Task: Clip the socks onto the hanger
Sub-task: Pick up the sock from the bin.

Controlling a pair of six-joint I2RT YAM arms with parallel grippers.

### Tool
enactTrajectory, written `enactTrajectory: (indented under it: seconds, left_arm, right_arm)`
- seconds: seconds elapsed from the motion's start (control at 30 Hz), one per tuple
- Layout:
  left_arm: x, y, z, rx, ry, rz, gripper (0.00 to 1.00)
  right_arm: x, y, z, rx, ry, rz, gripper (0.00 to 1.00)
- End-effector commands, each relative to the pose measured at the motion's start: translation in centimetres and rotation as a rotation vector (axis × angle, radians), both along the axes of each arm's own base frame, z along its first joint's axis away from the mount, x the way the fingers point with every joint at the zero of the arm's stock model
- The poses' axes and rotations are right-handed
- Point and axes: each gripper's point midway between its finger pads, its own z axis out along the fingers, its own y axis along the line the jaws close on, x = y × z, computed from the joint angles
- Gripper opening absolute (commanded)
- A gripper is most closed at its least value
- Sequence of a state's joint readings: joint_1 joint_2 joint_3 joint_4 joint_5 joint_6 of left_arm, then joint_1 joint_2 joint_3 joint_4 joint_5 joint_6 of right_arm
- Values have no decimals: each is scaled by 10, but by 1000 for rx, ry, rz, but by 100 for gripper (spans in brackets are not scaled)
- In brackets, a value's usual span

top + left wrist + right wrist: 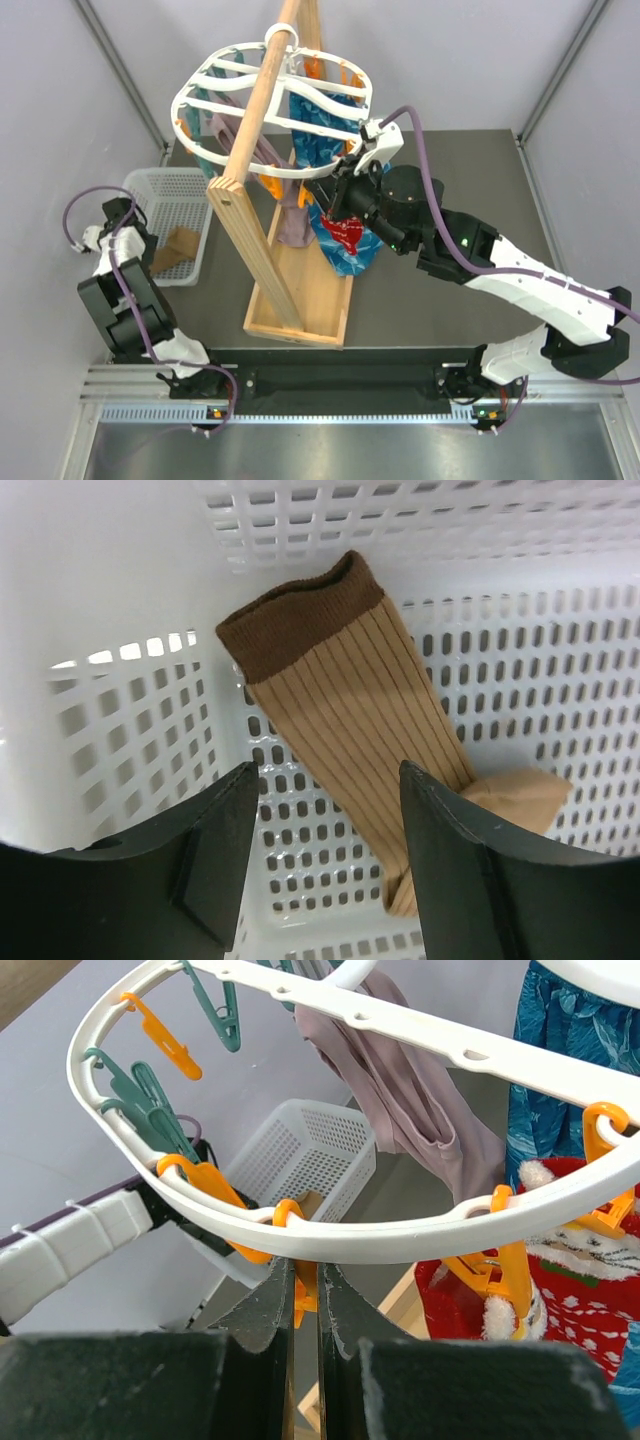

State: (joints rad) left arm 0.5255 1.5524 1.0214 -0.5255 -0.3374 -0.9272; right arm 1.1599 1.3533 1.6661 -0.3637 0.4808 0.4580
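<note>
Pale grey panels (60, 100) close in a dark bench (450, 300), where a wooden pole stand (255, 140) carries the white oval hanger (200, 85) high enough for its pegs to dangle free. From my remote seat I have the arms split between two jobs. The left end effector (328, 780) is down inside the white mesh basket (165, 185) at the bench's left side, fingers released wide and straddling the tan sock (345, 730), which lies flat on the basket floor with its brown cuff pointing away from the camera. Nothing is gripped there yet. I judge the wide stance is there to take the ribbed leg across its width. The right end effector (303, 1270) is up at the hanger's rim, clenched, with an orange peg (300, 1300) pinched between its fingers, most likely to squeeze that peg ready for a sock. Just beside it a red sock (570, 1290) with white pattern hangs clipped from another orange peg, and a mauve sock (420, 1130) and a blue-patterned cloth (570, 1060) hang further round the ring. By my reckoning the tan sock is the one left to fetch, and the lift from basket to ring must clear the stand's pole
</note>
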Motion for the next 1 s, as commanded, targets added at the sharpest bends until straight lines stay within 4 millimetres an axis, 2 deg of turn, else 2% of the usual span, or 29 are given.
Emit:
enactTrajectory:
  seconds: [0.0, 0.03, 0.1, 0.13, 0.17, 0.33, 0.47, 0.57, 0.67, 0.8, 0.97]
  left_arm:
    - [25, 16, 8, 8, -59, 52, 63]
    - [24, 17, 0, -5, -27, 70, 63]
    - [30, 18, -4, -15, -29, 75, 63]
    - [31, 17, -13, -35, -10, 76, 63]
    - [36, 18, -13, -39, -12, 73, 63]
    - [35, 16, -34, -62, 45, 67, 62]
    - [32, 11, -44, -53, 84, 48, 51]
    - [31, 9, -44, -17, 87, 46, 45]
    - [38, 2, -43, -41, 54, 22, 25]
    - [53, -4, -19, 12, 6, -45, 15]
    - [67, -10, 43, 153, -107, -109, 1]
  right_arm:
    - [21, -12, -27, -127, 27, -84, 0]
    - [22, -12, -28, -132, 26, -85, 0]
    - [21, -12, -26, -129, 24, -81, 0]
    - [22, -11, -27, -133, 24, -80, 0]
    - [22, -11, -25, -127, 23, -81, 0]
    - [23, -5, -28, -137, 26, -71, 0]
    - [24, -4, -33, -140, 31, -73, 0]
    - [23, -4, -37, -145, 37, -73, 0]
    - [23, -5, -37, -139, 35, -73, 0]
    - [22, -8, -36, -139, 34, -75, 0]
    - [21, -7, -35, -134, 34, -70, 0]
